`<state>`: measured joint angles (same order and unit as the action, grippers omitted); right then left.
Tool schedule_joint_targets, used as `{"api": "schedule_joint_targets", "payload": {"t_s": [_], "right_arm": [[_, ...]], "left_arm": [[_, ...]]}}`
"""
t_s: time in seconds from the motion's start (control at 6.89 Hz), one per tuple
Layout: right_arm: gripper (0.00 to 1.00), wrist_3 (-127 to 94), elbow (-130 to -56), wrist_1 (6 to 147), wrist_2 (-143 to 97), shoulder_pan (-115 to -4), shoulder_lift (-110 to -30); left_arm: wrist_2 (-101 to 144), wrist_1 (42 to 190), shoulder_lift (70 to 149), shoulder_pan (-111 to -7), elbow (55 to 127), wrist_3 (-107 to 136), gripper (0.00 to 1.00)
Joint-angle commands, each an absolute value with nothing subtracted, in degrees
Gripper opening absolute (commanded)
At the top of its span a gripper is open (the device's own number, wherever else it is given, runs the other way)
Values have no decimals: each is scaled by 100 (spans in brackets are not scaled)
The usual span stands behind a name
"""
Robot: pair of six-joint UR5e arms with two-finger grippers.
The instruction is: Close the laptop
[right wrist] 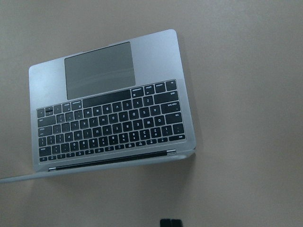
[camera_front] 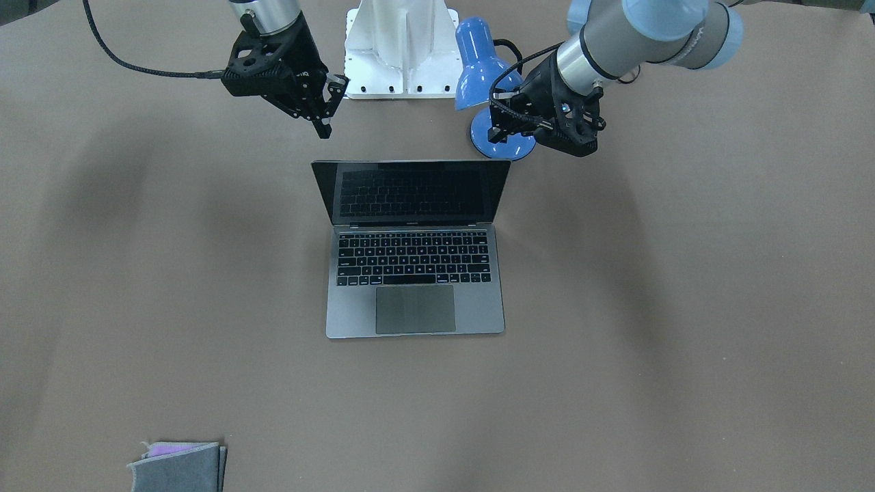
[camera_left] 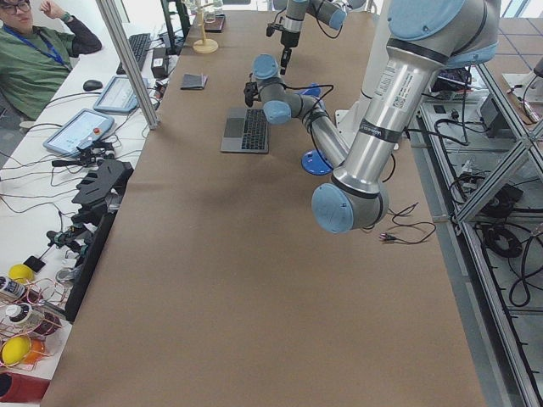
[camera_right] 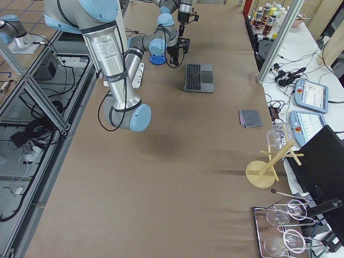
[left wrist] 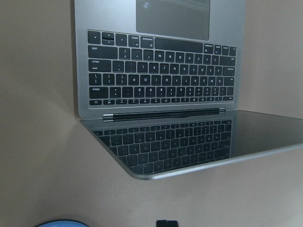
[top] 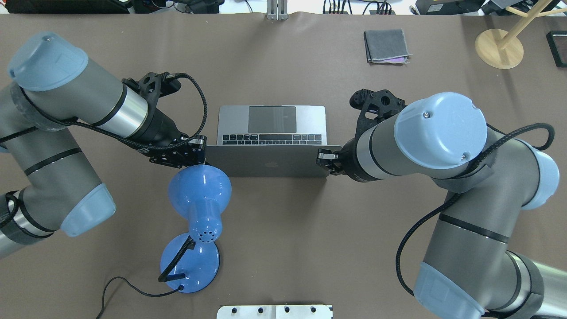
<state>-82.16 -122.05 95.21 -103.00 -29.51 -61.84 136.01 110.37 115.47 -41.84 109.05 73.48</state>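
Okay, front view: laptop sits open mid-table, keyboard facing away from the robot, dark screen leaning back toward the robot's base.
Front view, grippers: right gripper hangs near the lid's top corner on its side, left gripper near the other corner, neither touching the lid.
Front view, other stuff: blue desk lamp stands behind the laptop, beside the left gripper; folded grey cloth is way off at the table's far edge.
Overhead: the lid's back shows its logo, with one gripper just beside each side edge. The lamp's shade is right under the left gripper.
Side views: the laptop is small and far down the table, both arms bent in over it. The fingers are too tiny to judge from here.
Left wrist cam: looking down on the keyboard and its reflection in the glossy screen. One dark fingertip pokes in at bottom centre, so the fingers are probably pressed together.
Right wrist cam: keyboard, trackpad and hinge from above, with the same single dark tip, so fingers together, holding nothing.
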Motion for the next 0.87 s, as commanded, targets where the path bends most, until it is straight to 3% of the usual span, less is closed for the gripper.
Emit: {"api": "schedule_joint_targets", "payload": {"t_s": [0.0,0.73], "right_arm": [[0,-8209,-11989,9519,-10301,-2962,-6056],[0,-8104,-11857,9519,-10310,-3102,-5994]], "left_arm": [[13501,11030,11619,-4175,10820,7339,0],[13482,11022,11663,-4192,10802,7304,0]]}}
